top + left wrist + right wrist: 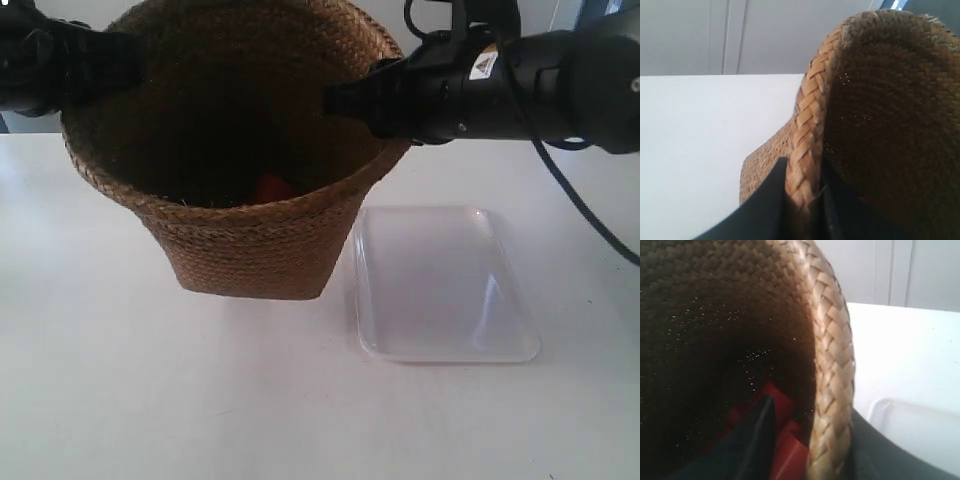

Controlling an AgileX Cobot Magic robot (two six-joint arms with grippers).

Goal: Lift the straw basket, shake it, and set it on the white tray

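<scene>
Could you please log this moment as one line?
left gripper, right gripper: shut on straw basket rim | basket beside white tray | red object inside

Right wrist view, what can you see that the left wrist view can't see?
Only the right wrist view shows the white tray. Only the left wrist view shows the woven outside wall of the straw basket. Both show its braided rim pinched by an end effector, one finger inside, one outside: the right end effector in one, the left end effector in the other. Both show the white table. The red thing in the basket is plain in the right view, barely a speck in the left.
</scene>
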